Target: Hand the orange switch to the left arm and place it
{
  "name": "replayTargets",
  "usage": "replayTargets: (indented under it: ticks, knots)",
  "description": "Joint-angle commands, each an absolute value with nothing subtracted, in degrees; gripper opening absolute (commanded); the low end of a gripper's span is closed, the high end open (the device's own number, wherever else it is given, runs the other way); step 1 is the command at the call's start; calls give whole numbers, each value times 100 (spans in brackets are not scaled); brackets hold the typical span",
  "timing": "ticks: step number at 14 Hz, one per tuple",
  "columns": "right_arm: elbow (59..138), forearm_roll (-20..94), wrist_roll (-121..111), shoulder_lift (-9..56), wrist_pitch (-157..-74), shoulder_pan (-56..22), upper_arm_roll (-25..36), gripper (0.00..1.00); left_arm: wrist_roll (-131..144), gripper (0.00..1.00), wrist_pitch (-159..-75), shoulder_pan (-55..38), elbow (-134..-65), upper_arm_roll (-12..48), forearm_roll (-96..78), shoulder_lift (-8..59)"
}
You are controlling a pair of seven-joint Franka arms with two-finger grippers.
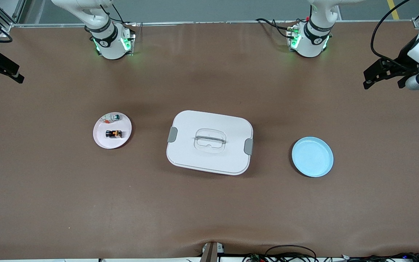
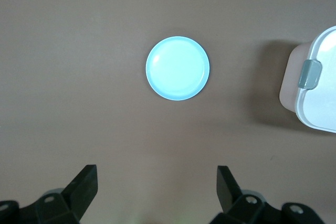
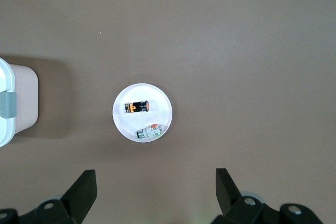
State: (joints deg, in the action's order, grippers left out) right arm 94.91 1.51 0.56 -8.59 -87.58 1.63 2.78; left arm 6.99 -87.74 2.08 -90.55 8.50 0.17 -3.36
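Note:
The orange switch (image 1: 114,134), a tiny black cylinder with an orange band, lies on a pink plate (image 1: 102,140) toward the right arm's end of the table. It also shows in the right wrist view as the orange switch (image 3: 137,107) on the plate (image 3: 160,103). The white box (image 1: 209,142) with grey latches stands mid-table between the two plates. My right gripper (image 1: 17,74) (image 3: 156,177) hangs open and empty, high over the table's right-arm end. High over the left-arm end, my left gripper (image 1: 369,78) (image 2: 157,174) is also open and empty.
A small white-and-green part (image 1: 115,117) (image 3: 151,132) shares the pink plate. An empty blue plate (image 1: 312,156) (image 2: 177,68) sits beside the box toward the left arm's end. A corner of the box (image 2: 315,82) (image 3: 10,103) shows in both wrist views. Cables run along the table's front edge.

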Motion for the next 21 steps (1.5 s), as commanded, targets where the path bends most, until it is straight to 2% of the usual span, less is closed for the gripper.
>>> replayTargets:
  ticks: [1, 8, 17, 21]
  knots:
    - [9528, 220, 132, -958, -8798, 202, 255, 100, 598, 100, -8684, 211, -8938, 861, 9, -246]
    - [9395, 194, 141, -809, -8807, 229, 264, 100, 589, 100, -8684, 237, -8956, 853, 0, -290]
    - [9378, 44, 132, -168, -8789, 246, 246, 100, 580, 100, -8692, 255, -9009, 853, 0, -308]
    - [9728, 62, 289, -18, -8868, 132, 237, 100, 580, 100, -8692, 255, -9018, 853, 0, -299]
